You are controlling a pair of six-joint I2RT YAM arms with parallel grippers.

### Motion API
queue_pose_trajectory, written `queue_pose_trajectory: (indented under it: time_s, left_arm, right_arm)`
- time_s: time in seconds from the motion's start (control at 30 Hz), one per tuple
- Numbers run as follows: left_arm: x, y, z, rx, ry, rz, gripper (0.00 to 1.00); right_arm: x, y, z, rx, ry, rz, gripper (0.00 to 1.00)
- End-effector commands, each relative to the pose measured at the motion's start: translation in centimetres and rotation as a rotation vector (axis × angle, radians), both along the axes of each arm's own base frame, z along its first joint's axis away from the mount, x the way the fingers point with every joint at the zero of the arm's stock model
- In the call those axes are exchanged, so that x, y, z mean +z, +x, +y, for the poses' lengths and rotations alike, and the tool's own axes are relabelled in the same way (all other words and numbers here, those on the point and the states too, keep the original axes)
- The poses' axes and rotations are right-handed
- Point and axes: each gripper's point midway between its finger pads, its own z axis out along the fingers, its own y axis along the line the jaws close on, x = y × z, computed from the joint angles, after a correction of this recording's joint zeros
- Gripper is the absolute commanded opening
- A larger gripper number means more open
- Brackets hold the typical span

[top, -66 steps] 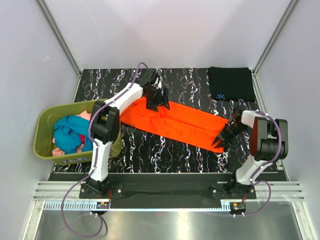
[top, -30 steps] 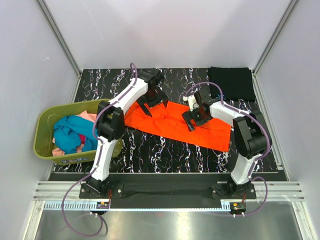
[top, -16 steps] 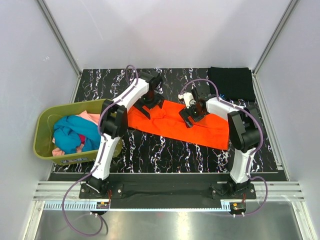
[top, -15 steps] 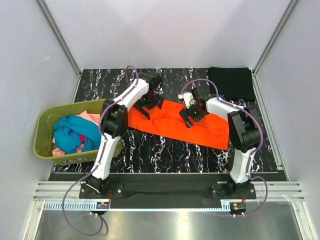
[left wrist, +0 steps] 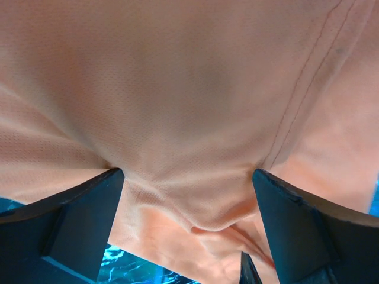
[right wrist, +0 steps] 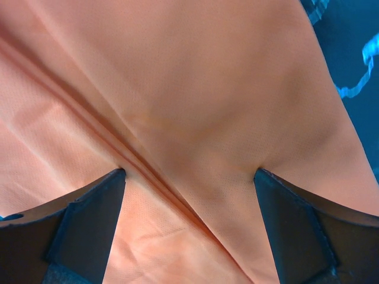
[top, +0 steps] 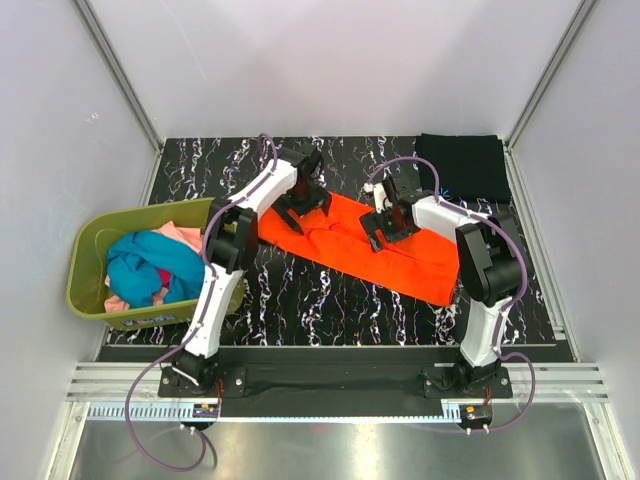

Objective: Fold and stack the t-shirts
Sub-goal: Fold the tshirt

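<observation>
A bright orange t-shirt [top: 340,247] lies in a long slanted band across the black marbled table. My left gripper [top: 301,206] is open and presses down on the shirt's far left part, wrinkled cloth [left wrist: 189,89] spanning the gap between its dark fingers [left wrist: 71,225]. My right gripper [top: 386,228], also open, presses on the shirt's middle, a diagonal crease [right wrist: 177,77] running between its fingers [right wrist: 83,225]. Neither holds the cloth. A folded black t-shirt [top: 462,165] lies at the far right corner. Teal [top: 140,262], pink [top: 172,232] and red [top: 163,275] t-shirts sit in the basket.
The olive-green basket [top: 130,214] stands at the table's left edge, beside the left arm. Bare marbled table [top: 300,300] shows in front of the orange shirt. Aluminium posts and white walls enclose the table on three sides.
My right gripper swung from the orange shirt's right end to its middle and settled onto the cloth. My left gripper stayed on the left part. The shirt has bunched a little between them.
</observation>
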Motion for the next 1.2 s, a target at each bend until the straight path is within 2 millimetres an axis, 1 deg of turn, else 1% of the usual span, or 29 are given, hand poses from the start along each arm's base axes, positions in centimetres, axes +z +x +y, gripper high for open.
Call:
queue_pose_trajectory:
  time_s: [0.0,0.07,0.1,0.13,0.2,0.23,0.27,0.3,0.33,0.37,0.4,0.47,0.5,0.53,0.6,0.67,0.7,0.73,0.77,0.8,0.83,0.87,0.9,0.93,0.97,1.03,1.07,1.13,1.17]
  left_arm:
    - [-2.4,4.5,-2.6,-0.154,-0.121,-0.16,0.99]
    - [-1.9,6.0,-3.3,-0.201,-0.161,-0.232,0.99]
    - [-1.6,6.2,-3.7,-0.247,-0.192,-0.251,0.99]
    - [-1.0,7.5,-4.5,-0.279,-0.24,-0.317,0.99]
    - [-0.8,8.2,-4.6,-0.328,-0.289,-0.351,0.99]
    - [-0.2,9.2,-5.0,-0.349,-0.319,-0.405,0.99]
    - [-0.2,9.7,-5.0,-0.365,-0.34,-0.426,0.99]
    - [0.4,9.8,-5.9,-0.412,-0.403,-0.447,0.99]
    - [0.9,10.8,-6.3,-0.432,-0.442,-0.491,0.99]
    - [-0.3,11.0,-6.4,-0.444,-0.471,-0.481,0.99]
    - [0.8,11.4,-7.1,-0.479,-0.524,-0.508,0.99]
    - [0.9,12.2,-7.3,-0.499,-0.578,-0.538,0.99]
    - [0.8,12.2,-7.5,-0.519,-0.603,-0.542,0.99]
    - [1.3,12.6,-7.6,-0.535,-0.617,-0.574,0.99]
    - [2.6,12.9,-7.0,-0.551,-0.612,-0.606,0.99]
    - [4.0,13.1,-6.7,-0.56,-0.61,-0.635,0.99]
    - [6.3,13.1,-6.5,-0.572,-0.599,-0.674,0.99]
    - [6.4,12.7,-6.3,-0.571,-0.594,-0.666,0.99]
    - [7.4,12.5,-6.2,-0.573,-0.593,-0.678,0.99]
    - [8.3,12.3,-6.1,-0.57,-0.592,-0.683,0.99]
    - [10.8,11.9,-6.0,-0.575,-0.597,-0.717,0.99]
    - [10.6,11.2,-5.7,-0.568,-0.596,-0.696,0.99]
    - [11.1,10.8,-5.6,-0.564,-0.592,-0.696,0.99]
    - [13.6,10.3,-5.5,-0.57,-0.595,-0.733,0.99]
    - [13.5,9.6,-5.4,-0.568,-0.597,-0.715,0.99]
    - [15.5,8.7,-5.6,-0.584,-0.625,-0.73,0.99]
    - [17.5,8.2,-5.6,-0.594,-0.632,-0.756,0.99]
    - [19.4,7.5,-5.6,-0.599,-0.648,-0.762,0.99]
    - [21.1,7.1,-5.5,-0.604,-0.654,-0.783,0.99]
  right_arm:
    - [-2.8,-6.0,-1.4,-0.225,-0.058,0.266,0.96]
    - [-3.5,-8.0,-0.6,-0.247,-0.043,0.308,0.96]
    - [-3.3,-8.3,-0.1,-0.258,-0.026,0.308,0.96]
    - [-3.3,-8.9,0.5,-0.291,-0.012,0.322,0.96]
    - [-3.0,-10.0,1.9,-0.334,0.005,0.358,0.96]
    - [-2.9,-10.3,2.5,-0.35,0.012,0.379,0.96]
    - [-2.3,-10.4,4.1,-0.348,0.042,0.4,0.96]
    - [-2.2,-11.1,4.7,-0.365,0.047,0.441,0.96]
    - [-2.5,-11.6,5.6,-0.41,0.061,0.49,0.96]
    - [-1.9,-11.8,7.4,-0.409,0.11,0.529,0.96]
    - [-1.8,-12.4,8.5,-0.419,0.121,0.556,0.96]
    - [-1.4,-12.8,10.9,-0.482,0.186,0.622,0.97]
    - [-1.0,-12.3,12.0,-0.489,0.225,0.616,0.97]
    - [-0.4,-12.3,13.1,-0.508,0.261,0.616,0.97]
    - [0.6,-11.6,14.2,-0.53,0.316,0.605,0.98]
    - [1.2,-10.7,14.5,-0.523,0.324,0.575,0.99]
    - [1.1,-10.6,14.3,-0.511,0.308,0.563,0.99]
    - [1.1,-10.4,14.2,-0.504,0.304,0.551,0.99]
    - [1.2,-10.3,14.2,-0.49,0.301,0.543,1.0]
    - [1.1,-10.4,13.7,-0.465,0.278,0.534,1.0]
    - [0.9,-10.1,13.1,-0.465,0.25,0.504,1.0]
    - [0.7,-10.4,12.5,-0.461,0.229,0.495,1.0]
    - [1.0,-10.2,12.1,-0.435,0.222,0.467,1.0]
    - [0.8,-10.2,11.5,-0.437,0.2,0.451,1.0]
    - [0.7,-10.0,10.8,-0.438,0.194,0.447,1.0]
    - [0.8,-9.8,9.8,-0.401,0.161,0.409,1.0]
    - [0.9,-9.7,9.6,-0.377,0.153,0.394,1.0]
    - [2.6,-8.9,9.2,-0.303,0.161,0.308,1.0]
    - [3.2,-8.7,8.9,-0.289,0.159,0.28,1.0]
